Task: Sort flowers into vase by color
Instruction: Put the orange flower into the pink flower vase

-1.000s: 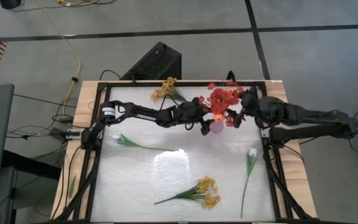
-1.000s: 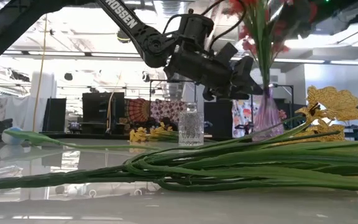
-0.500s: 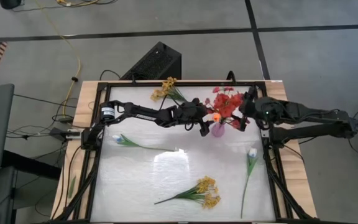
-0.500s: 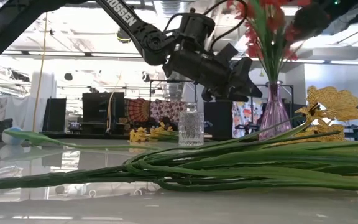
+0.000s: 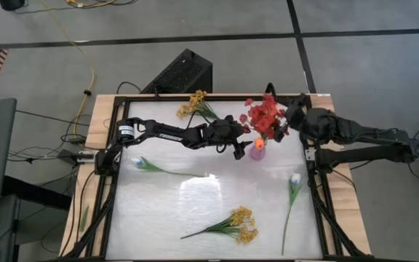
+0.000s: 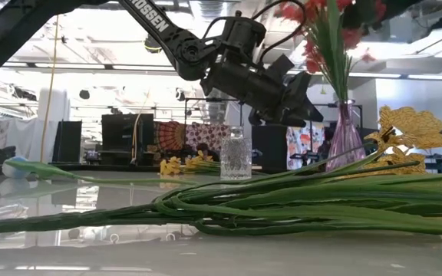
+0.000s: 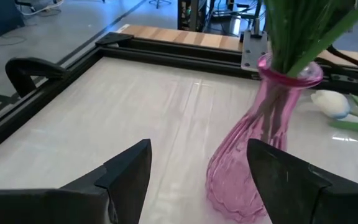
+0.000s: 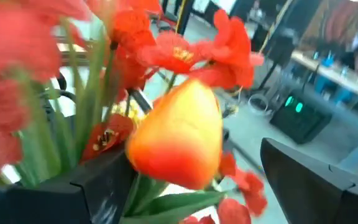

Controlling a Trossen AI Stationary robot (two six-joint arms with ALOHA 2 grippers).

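A pink vase (image 5: 257,151) stands near the far right of the white surface (image 5: 195,196), holding a bunch of red flowers (image 5: 263,116) and one orange tulip (image 5: 258,143) whose head sits up among the red blossoms. The left pincer (image 5: 240,149) hangs just beside the vase on its left, fingers spread apart and gripping nothing, the vase seen between them in the left wrist view. The right pincer (image 5: 286,124) is at the red blossoms from the right, jaws wide apart; the orange tulip head (image 8: 178,135) shows between its fingers, and whether they touch any stem I cannot tell. Loose on the surface lie a yellow spray (image 5: 192,102) at the far edge, a white tulip (image 5: 150,166) on the left, another white tulip (image 5: 294,191) on the right, and a second yellow spray (image 5: 235,225) near the front edge
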